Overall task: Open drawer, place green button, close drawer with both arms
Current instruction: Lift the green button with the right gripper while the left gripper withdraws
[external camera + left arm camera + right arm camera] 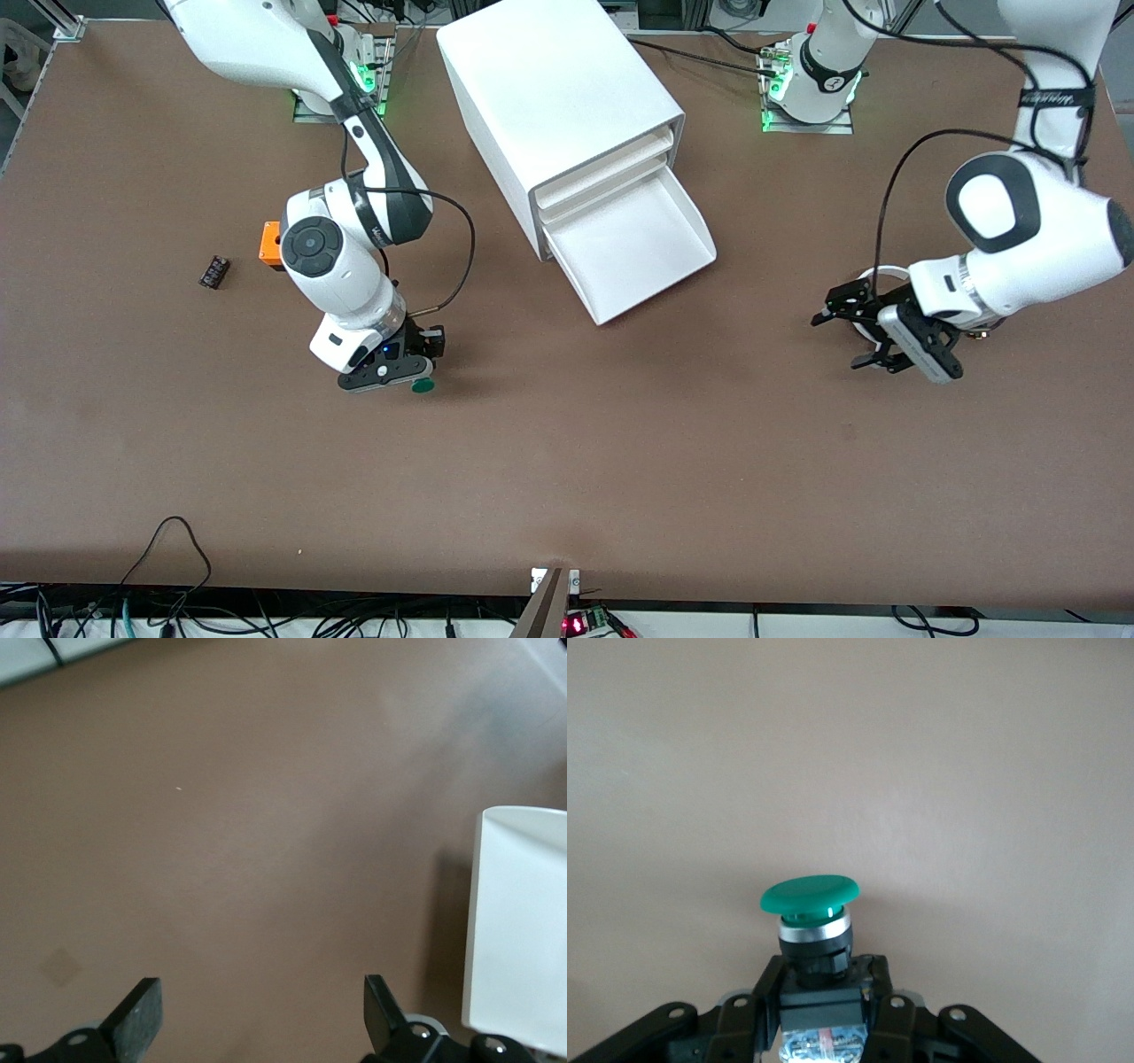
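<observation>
- The right end effector [409, 365] sits low over the counter [567, 461], toward the right arm's end, and is clenched on the button [423, 385]; the right wrist view shows the button [811, 912] with its black body pinched between the fingers [877, 988] and its green cap sticking out sideways at the tips.
- The button's long axis runs across the end effector's own pointing line (cap out to one side), so the cap aims sideways from the way the wrist aims.
- The relation that matters, as I judge it: the drawer [638, 252] already stands pulled out of the cabinet [554, 97], and its open tray lies from the right end effector toward the middle of the counter and toward the arm bases. The carry has to go that way and clear the drawer's raised front lip.
- The left end effector [855, 328] hangs well above the counter, toward the left arm's end from the drawer, released and holding nothing; in the left wrist view its fingers [137, 1014] stand well apart, with the drawer [523, 921] in view to one side.
- Neither end effector looks clearly nearer to the drawer, but only the right one carries the button, so placing should fall to it (closing looks a natural job for the waiting left arm).
- An orange cube [269, 243] and a small black part [213, 271] lie apart from the right end effector, away from the drawer.
</observation>
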Controlling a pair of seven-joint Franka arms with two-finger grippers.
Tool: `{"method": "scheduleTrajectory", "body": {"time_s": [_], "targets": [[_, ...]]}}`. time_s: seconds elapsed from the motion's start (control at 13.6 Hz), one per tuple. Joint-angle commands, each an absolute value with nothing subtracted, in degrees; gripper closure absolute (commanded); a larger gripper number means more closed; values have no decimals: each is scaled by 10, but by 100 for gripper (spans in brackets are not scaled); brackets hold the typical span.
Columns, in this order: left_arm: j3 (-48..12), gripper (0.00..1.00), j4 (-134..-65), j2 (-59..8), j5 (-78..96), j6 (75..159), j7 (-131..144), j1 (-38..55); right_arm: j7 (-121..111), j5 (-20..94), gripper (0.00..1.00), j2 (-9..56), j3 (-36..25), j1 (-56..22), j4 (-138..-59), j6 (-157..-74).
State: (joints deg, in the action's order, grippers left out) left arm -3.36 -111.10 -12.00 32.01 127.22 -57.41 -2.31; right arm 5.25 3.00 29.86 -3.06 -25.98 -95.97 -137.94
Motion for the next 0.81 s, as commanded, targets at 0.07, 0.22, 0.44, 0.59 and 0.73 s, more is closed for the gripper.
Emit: {"method": "scheduleTrajectory", "body": {"time_s": [0.07, 0.22, 0.44, 0.59, 0.73], "targets": [[-6, 0, -1070, -67, 202, 1178, -521, -33, -45, 25, 77, 297, -28, -261, -869, -1305], [4, 0, -1012, -60, 120, 1106, -444, -33, -122, 25, 77, 298, -12, -261, -828, -1261], [4, 0, -996, -24, 15, 1046, -329, -31, -228, 27, 78, 299, 28, -260, -796, -1231], [4, 0, -983, -11, -10, 1006, -269, -27, -278, 24, 78, 303, 63, -262, -780, -1226], [4, 0, -958, -11, -11, 951, -205, -25, -301, 20, 78, 307, 98, -265, -766, -1226]]}}
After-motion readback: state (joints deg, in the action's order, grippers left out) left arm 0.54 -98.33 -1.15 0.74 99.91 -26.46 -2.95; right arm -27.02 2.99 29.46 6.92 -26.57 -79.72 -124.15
